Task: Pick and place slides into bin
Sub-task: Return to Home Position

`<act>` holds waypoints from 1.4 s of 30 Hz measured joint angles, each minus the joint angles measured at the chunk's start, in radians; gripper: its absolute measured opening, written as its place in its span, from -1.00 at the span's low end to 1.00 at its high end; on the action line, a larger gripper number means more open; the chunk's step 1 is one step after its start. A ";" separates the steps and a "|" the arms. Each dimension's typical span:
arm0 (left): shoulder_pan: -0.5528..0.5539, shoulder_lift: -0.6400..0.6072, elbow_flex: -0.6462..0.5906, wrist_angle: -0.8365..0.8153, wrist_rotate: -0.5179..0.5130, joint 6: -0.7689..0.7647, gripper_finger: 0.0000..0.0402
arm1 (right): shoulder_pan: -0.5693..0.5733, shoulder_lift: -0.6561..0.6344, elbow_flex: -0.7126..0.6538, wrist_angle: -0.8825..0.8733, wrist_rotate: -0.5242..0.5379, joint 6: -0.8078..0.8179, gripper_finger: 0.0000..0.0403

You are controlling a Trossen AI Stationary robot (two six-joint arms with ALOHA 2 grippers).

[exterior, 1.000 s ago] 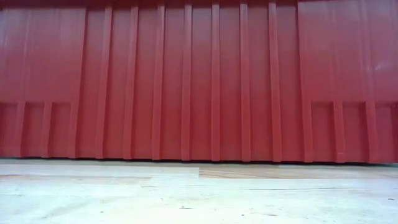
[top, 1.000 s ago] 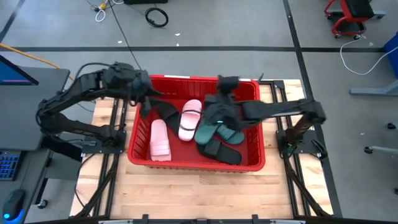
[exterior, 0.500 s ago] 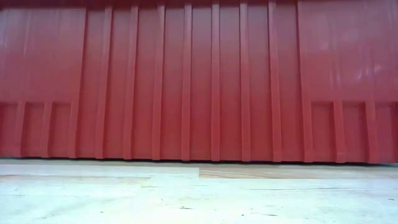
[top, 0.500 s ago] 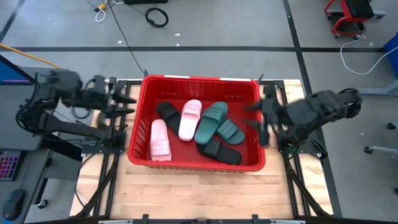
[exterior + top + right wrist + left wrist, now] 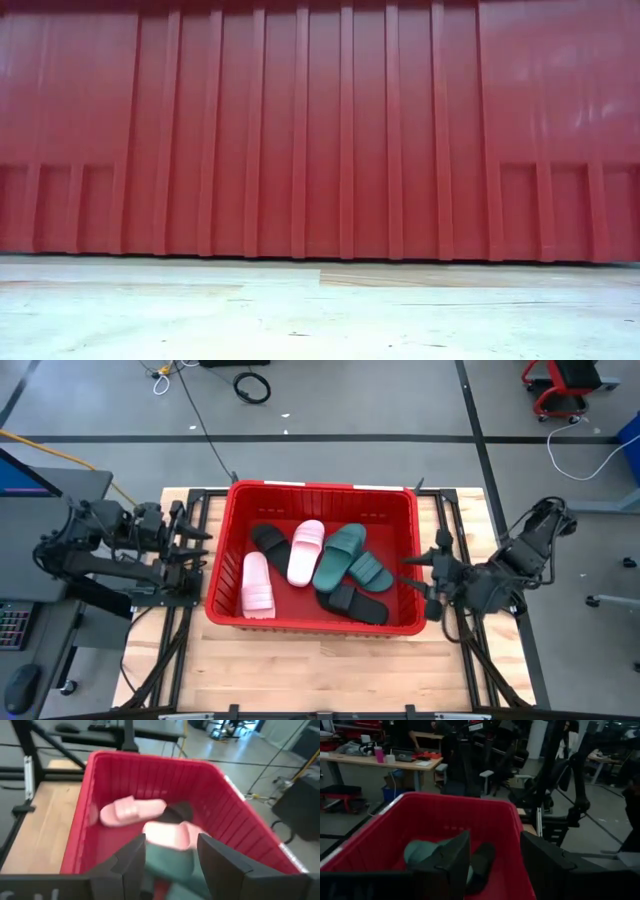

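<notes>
The red bin (image 5: 315, 615) stands mid-table; its near wall (image 5: 320, 130) fills the low view. Inside lie the slides: two pink (image 5: 258, 582) (image 5: 305, 550), two dark green (image 5: 340, 555) (image 5: 372, 572) and two black (image 5: 268, 542) (image 5: 358, 604), partly overlapping on the bin's floor. My left gripper (image 5: 197, 540) hangs open just outside the bin's left wall, pointing level at the bin (image 5: 445, 815). Off the bin's right wall, my right gripper (image 5: 420, 580) is open too, looking down into the bin (image 5: 160, 775) at the pink slides (image 5: 132, 810). Neither holds anything.
Bare wooden table top (image 5: 320, 660) lies in front of the bin. Black frame rails (image 5: 180, 610) run along both table sides under the arms. A desk with a monitor (image 5: 30, 480) stands to the left. Desks and chairs (image 5: 410, 755) fill the room beyond.
Both grippers have drawn back out of the bin: the left from over the black slide toward the table's left edge, the right from over the green slides toward the right edge, rolling its wrist as it went. The slides have stayed where they lay.
</notes>
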 joint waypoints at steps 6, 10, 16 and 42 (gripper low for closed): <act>0.000 -0.118 -0.149 0.021 -0.002 -0.007 -0.11 | 0.090 -0.162 -0.235 0.022 0.085 0.121 -0.08; 0.001 -0.188 -0.223 0.040 -0.013 -0.007 -0.10 | 0.156 -0.288 -0.393 0.022 0.235 0.215 -0.08; 0.001 -0.312 -0.292 0.093 -0.055 0.023 -0.12 | 0.236 -0.451 -0.571 0.063 0.305 0.261 -0.08; 0.001 -0.407 -0.355 -0.001 -0.005 -0.154 -0.12 | 0.263 -0.583 -0.791 0.595 -0.303 -0.103 -0.08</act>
